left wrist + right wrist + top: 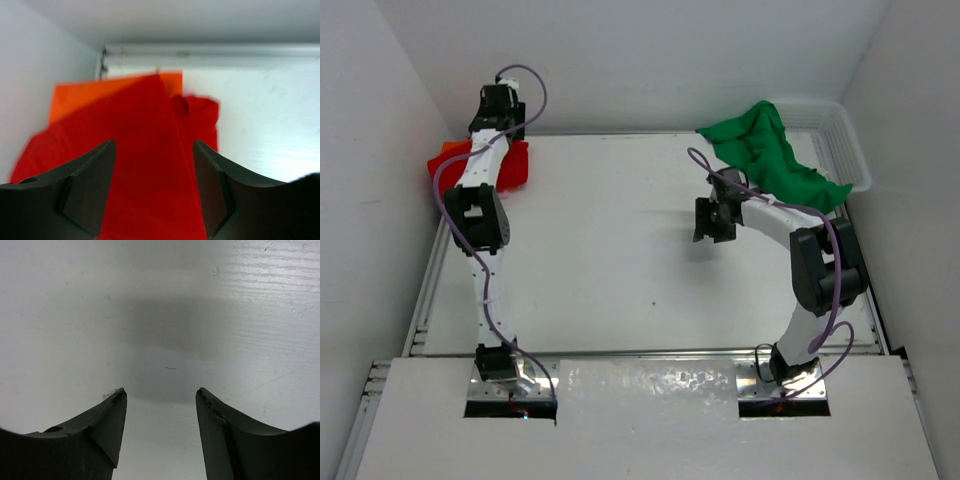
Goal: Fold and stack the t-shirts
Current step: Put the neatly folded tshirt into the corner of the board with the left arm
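Observation:
A folded red t-shirt (pixel 516 166) (pixel 150 165) lies in the far left corner of the table, on top of a bright orange t-shirt (pixel 447 152) (pixel 85 97) whose edge shows behind it. My left gripper (pixel 154 146) hovers open just over the red cloth, with nothing pinched between its fingers. A crumpled green t-shirt (pixel 770 155) spills from the basket onto the table at the back right. My right gripper (pixel 712 222) (pixel 160 392) hangs open over bare table, left of the green t-shirt.
The white mesh basket (pixel 845 150) stands in the far right corner against the wall. White walls close in the table on the left, back and right. A metal rail (pixel 210 50) runs along the table's far edge behind the stack.

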Available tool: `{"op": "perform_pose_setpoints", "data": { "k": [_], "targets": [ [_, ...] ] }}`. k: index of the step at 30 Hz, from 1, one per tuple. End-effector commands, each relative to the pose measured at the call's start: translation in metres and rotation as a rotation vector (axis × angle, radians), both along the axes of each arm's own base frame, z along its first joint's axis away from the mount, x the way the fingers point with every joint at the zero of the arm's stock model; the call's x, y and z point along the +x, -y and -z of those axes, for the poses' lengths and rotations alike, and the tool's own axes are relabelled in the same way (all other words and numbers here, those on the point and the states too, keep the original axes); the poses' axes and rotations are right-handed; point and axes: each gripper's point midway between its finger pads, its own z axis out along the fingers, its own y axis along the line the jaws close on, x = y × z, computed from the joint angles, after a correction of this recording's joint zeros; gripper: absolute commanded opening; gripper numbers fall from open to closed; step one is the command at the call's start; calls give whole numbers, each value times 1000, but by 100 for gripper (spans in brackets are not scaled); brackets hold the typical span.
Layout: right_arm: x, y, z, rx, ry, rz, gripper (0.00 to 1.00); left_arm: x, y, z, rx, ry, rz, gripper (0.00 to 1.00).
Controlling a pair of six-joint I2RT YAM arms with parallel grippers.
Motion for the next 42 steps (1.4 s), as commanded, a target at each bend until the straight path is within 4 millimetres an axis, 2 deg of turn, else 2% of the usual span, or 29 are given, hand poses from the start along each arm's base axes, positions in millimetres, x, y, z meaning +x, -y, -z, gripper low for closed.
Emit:
{"op": "perform_pose_setpoints", "data": {
  "k": [1,4,7,13,15,18,24,27,29,32,33,34,35,37,38,39,40,42],
  "targets": [
    [2,1,-2,3,5,-5,55,-6,-32,16,26,-14,-129,59],
    [1,1,0,4,-2,-5,55,-3,-33,17,17,10,-139,56],
    [0,3,2,-7,-8,-6,55,4,-23,19,-32,30,-108,53],
    [-11,11,8,-39,-23,-9,55,6,-16,42,-56,-4,-94,41],
    [-13,12,10,-43,-28,-11,55,5,-11,54,-81,-27,-77,42],
    [-16,12,14,-43,-40,-16,55,8,0,56,-136,-18,-51,51],
    [-17,12,14,-47,-44,-18,55,12,-5,63,-131,-2,-95,54],
    [-17,14,13,-55,-39,-23,55,9,-9,73,-102,-29,-111,43],
    [-17,15,13,-58,-41,-23,55,6,-10,82,-96,-56,-113,39],
    [-15,14,12,-54,-39,-23,55,3,-11,94,-91,-84,-120,25],
    [-14,13,10,-50,-34,-22,55,2,-12,95,-89,-89,-122,14],
    [-13,12,9,-50,-31,-24,55,1,-12,94,-87,-88,-125,9],
    [-13,12,9,-50,-29,-23,55,3,-11,83,-85,-65,-122,6],
    [-12,13,8,-52,-27,-22,55,3,-10,76,-82,-52,-113,4],
    [-13,13,8,-54,-28,-22,55,5,-7,61,-78,-22,-106,4],
    [-13,13,8,-53,-30,-24,55,5,-5,57,-74,-18,-100,4],
    [-13,13,9,-53,-32,-22,55,6,-4,45,-68,1,-93,4],
    [-13,13,9,-49,-30,-19,55,6,1,39,-58,16,-81,0]
  ]
}}
